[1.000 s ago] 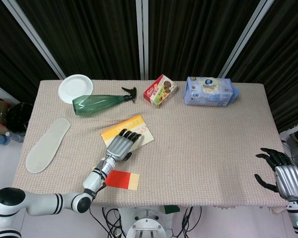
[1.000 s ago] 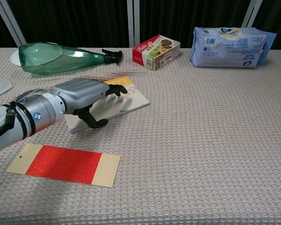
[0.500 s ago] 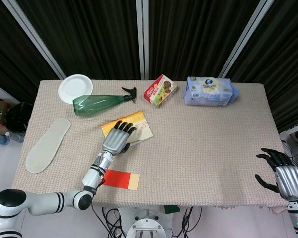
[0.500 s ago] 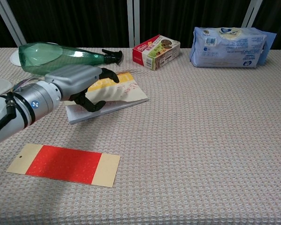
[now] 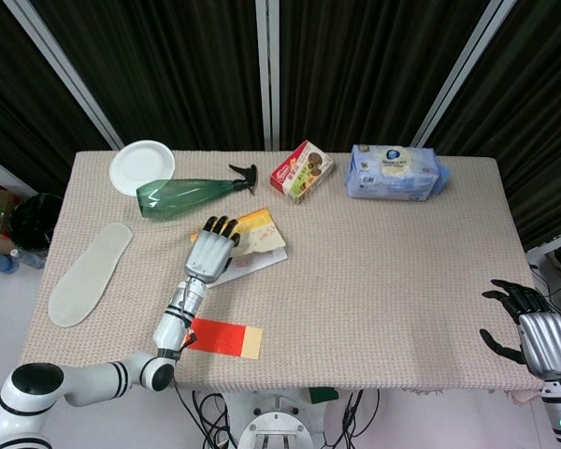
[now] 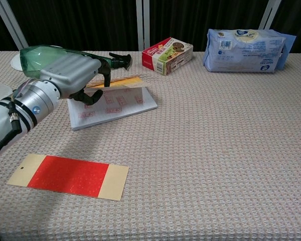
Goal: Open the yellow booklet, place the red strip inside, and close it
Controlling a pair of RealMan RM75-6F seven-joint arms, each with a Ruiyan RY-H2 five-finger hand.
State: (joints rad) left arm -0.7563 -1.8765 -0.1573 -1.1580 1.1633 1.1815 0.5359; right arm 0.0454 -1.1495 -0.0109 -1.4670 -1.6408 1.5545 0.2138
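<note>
The yellow booklet (image 5: 258,247) lies left of the table's middle, its cover raised so that a white inner page with red stamps (image 6: 115,106) shows. My left hand (image 5: 212,251) grips the lifted yellow cover (image 6: 121,81) at the booklet's left side, fingers curled over it and thumb beneath. The red strip (image 5: 224,337) with pale ends lies flat near the front edge, below the booklet and apart from the hand; the chest view has the red strip (image 6: 70,175) at the lower left. My right hand (image 5: 533,332) hangs off the table's right front corner, fingers apart and holding nothing.
A green spray bottle (image 5: 182,196) lies just behind the booklet, with a white plate (image 5: 142,166) at the back left. A snack box (image 5: 302,171) and a blue tissue pack (image 5: 395,172) stand at the back. A pale insole (image 5: 91,273) lies at the left edge.
My left hand has moved back and to the left, lifting the yellow cover; the opened booklet now shows its white inner page. The strip and right hand have not moved.
</note>
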